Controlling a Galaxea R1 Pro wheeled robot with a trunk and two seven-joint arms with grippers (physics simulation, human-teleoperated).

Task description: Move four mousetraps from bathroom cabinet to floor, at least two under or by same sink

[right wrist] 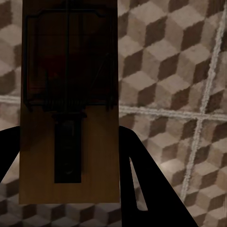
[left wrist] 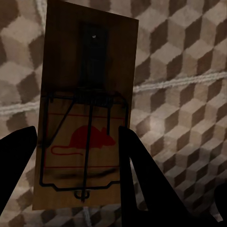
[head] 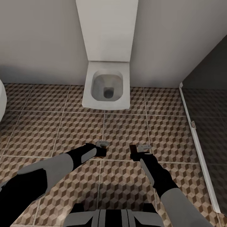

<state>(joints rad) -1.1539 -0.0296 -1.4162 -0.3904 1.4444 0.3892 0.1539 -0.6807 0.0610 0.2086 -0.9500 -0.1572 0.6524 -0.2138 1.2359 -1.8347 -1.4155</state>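
Left wrist view shows the left gripper [left wrist: 78,156] with its two dark fingers [left wrist: 137,165] clamped on the long edges of a mousetrap [left wrist: 87,90], a brown wooden slab with a dark wire spring and a red mouse print, held above the bathroom floor [left wrist: 189,94]. Right wrist view shows the right gripper [right wrist: 66,170] with its fingers [right wrist: 142,179] pressed on both sides of a second mousetrap [right wrist: 68,99], also over the cube-patterned tiles. From the head view, the left gripper [head: 100,148] and right gripper [head: 138,151] sit low in front of the white toilet [head: 107,85], each with its trap [head: 103,144] [head: 144,147] at the tip; whether the traps touch the tiles I cannot tell. A white sink [head: 2,101] edge lies left of the toilet, and a dark glass shower panel [head: 208,104] stands to its right.
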